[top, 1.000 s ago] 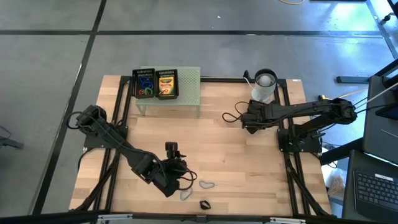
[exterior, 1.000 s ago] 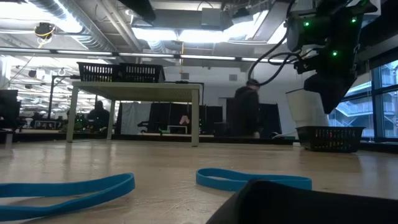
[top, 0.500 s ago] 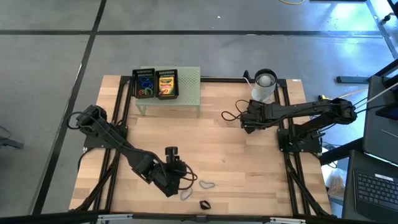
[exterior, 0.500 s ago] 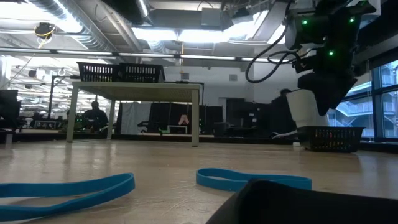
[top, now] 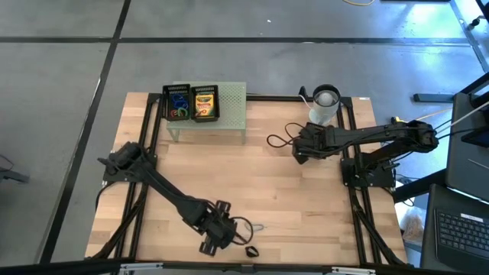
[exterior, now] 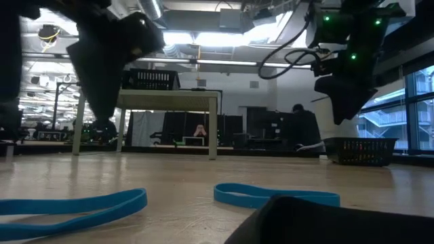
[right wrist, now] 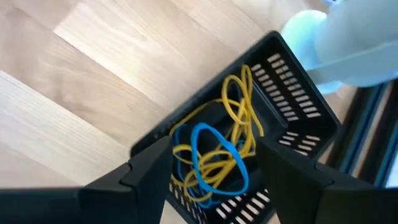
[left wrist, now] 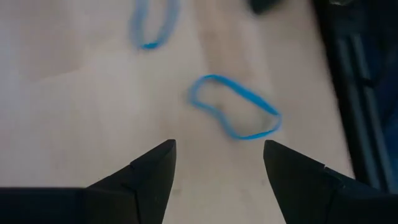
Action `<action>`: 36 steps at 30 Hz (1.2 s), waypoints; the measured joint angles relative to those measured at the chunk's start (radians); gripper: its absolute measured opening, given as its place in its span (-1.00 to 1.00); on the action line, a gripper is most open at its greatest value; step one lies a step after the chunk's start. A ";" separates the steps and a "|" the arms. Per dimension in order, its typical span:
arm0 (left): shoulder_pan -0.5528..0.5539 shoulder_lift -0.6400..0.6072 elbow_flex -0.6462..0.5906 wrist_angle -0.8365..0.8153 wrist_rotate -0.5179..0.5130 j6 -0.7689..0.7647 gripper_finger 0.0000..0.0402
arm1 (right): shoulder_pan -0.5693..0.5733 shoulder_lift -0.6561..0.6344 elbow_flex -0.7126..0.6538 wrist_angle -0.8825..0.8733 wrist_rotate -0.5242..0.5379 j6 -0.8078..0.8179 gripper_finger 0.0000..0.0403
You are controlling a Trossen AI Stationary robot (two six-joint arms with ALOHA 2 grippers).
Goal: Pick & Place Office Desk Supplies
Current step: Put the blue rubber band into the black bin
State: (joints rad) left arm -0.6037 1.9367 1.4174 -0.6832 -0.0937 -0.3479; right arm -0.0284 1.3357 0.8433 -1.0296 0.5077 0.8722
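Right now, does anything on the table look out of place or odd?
Yes, mildly. Two blue rubber bands lie loose on the bare wood near the table's front edge, beside a small black clip, while other bands already sit in the black basket under the right gripper. The left gripper hovers open over the nearer band.

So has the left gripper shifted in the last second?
Yes. The left gripper swung toward the table's near edge, away from the green stand.
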 joint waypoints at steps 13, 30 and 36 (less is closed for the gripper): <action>0.010 0.069 0.000 0.119 0.068 0.126 0.19 | 0.000 0.000 0.000 0.187 0.054 -0.069 0.15; -0.086 0.069 -0.001 0.108 0.026 0.304 0.09 | 0.000 0.000 0.000 0.237 0.105 -0.062 0.15; -0.108 0.101 -0.001 0.122 -0.065 0.346 0.07 | 0.000 0.000 0.000 0.237 0.105 -0.061 0.15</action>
State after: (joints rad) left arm -0.7116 2.0374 1.4162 -0.5613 -0.1584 -0.0017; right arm -0.0284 1.3361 0.8433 -0.7925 0.6125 0.8108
